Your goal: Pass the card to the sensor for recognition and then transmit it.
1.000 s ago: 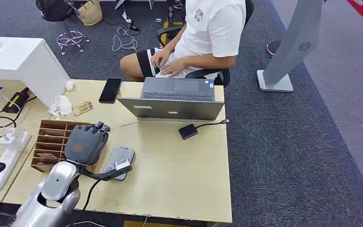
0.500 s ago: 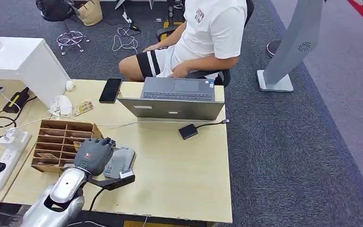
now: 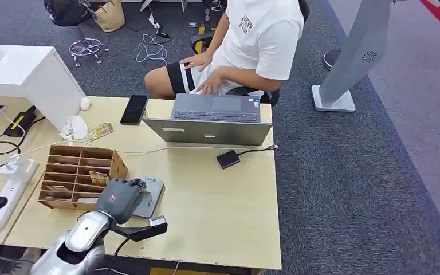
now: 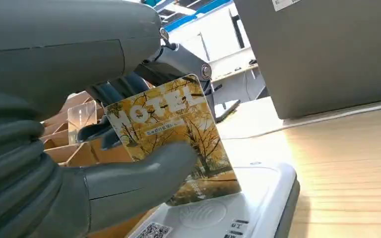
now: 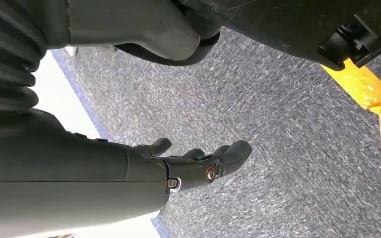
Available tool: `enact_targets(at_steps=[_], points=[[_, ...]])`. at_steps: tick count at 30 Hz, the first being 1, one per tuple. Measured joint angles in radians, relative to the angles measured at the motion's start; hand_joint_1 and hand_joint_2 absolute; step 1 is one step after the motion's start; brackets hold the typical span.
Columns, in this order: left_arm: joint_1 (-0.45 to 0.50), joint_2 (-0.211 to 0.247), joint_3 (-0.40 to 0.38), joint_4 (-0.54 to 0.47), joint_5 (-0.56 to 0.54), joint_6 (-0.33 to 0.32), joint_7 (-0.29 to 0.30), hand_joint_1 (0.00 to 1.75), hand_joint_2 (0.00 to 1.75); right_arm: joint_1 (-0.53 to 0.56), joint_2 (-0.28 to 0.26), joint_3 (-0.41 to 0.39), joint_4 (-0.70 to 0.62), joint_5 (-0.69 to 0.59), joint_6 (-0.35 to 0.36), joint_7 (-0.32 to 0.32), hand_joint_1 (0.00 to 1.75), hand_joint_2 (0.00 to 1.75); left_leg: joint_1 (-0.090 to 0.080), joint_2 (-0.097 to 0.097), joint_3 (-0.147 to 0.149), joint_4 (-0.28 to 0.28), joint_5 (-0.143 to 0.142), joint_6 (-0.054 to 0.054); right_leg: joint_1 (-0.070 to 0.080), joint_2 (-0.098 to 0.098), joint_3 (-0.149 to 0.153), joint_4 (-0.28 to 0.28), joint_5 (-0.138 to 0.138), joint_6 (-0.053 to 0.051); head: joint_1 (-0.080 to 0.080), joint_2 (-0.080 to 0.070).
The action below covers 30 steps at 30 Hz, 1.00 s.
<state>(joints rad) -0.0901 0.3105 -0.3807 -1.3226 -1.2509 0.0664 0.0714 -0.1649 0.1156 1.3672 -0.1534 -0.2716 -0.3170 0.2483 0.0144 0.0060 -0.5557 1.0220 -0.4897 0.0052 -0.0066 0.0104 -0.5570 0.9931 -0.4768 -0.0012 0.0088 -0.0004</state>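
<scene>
Head view, lower left of the frame: the left hand (image 3: 121,196) has come away from the wooden rack (image 3: 69,167) at the left, where it hung a second ago, and now sits over the grey sensor (image 3: 149,197) just to the rack's right on the table (image 3: 217,212). In the left wrist view the thumb and fingers (image 4: 144,171) are clamped on the card (image 4: 178,134), a yellow hotel card, its lower edge just at the sensor's (image 4: 238,210) white top; whether it touches I cannot tell. So I judge the picking done and the reading under way, with the handing-on left to do. Further right, a person (image 3: 252,40) sits behind the laptop (image 3: 215,117). In the right wrist view the right hand (image 5: 193,161) hangs above the carpet, fingers loosely apart, holding nothing.
</scene>
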Motion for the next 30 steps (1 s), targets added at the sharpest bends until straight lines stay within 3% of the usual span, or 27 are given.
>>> enact_targets(at_steps=[5, 10, 13, 17, 26, 30], points=[[0.013, -0.001, 0.0, -0.003, -0.065, 0.106, 0.054, 1.75, 1.75, 0.0, 0.0, 0.0, 0.0, -0.018, 0.0, -0.001, 0.0, 1.75, 0.0, 0.0, 0.001, 0.0, 0.0, 0.0, 0.0, 0.0, 0.0, 0.0, 0.0, 0.0, 0.0, 0.0], [-0.001, 0.01, 0.014, -0.067, -0.083, 0.129, 0.068, 1.75, 1.75, 0.0, 0.0, 0.0, 0.0, -0.018, 0.0, -0.009, 0.0, 1.75, 0.0, 0.0, 0.0, 0.0, 0.0, 0.0, 0.0, 0.0, 0.0, 0.0, 0.0, 0.0, 0.0, 0.0], [-0.036, 0.027, 0.05, -0.114, -0.089, 0.182, 0.072, 1.75, 1.75, 0.0, 0.0, 0.0, 0.0, -0.018, -0.002, -0.016, 0.0, 1.75, 0.0, 0.0, 0.0, 0.0, 0.0, 0.0, 0.0, 0.0, 0.0, 0.0, 0.0, 0.0, 0.0, 0.0], [-0.089, 0.045, 0.111, -0.167, -0.071, 0.185, 0.064, 1.75, 1.75, 0.001, 0.0, 0.0, 0.0, -0.018, -0.002, -0.02, 0.0, 1.75, 0.0, 0.0, 0.001, 0.0, 0.0, 0.0, 0.0, 0.0, 0.0, 0.0, 0.0, 0.0, 0.0, 0.0], [-0.102, 0.052, 0.14, -0.201, -0.077, 0.199, 0.063, 1.75, 1.75, 0.001, 0.0, 0.0, 0.0, -0.018, -0.002, -0.021, 0.0, 1.75, 0.0, 0.0, 0.0, 0.0, 0.0, 0.0, 0.0, 0.0, -0.001, 0.0, 0.0, 0.0, 0.0, 0.0], [-0.192, 0.092, 0.167, -0.207, -0.069, 0.211, 0.05, 1.75, 1.75, 0.001, 0.0, 0.003, 0.0, -0.007, 0.001, -0.03, 0.0, 1.75, 0.001, -0.001, 0.0, 0.0, 0.001, -0.001, 0.0, -0.001, -0.003, 0.0, 0.0, 0.0, 0.0, 0.0]])
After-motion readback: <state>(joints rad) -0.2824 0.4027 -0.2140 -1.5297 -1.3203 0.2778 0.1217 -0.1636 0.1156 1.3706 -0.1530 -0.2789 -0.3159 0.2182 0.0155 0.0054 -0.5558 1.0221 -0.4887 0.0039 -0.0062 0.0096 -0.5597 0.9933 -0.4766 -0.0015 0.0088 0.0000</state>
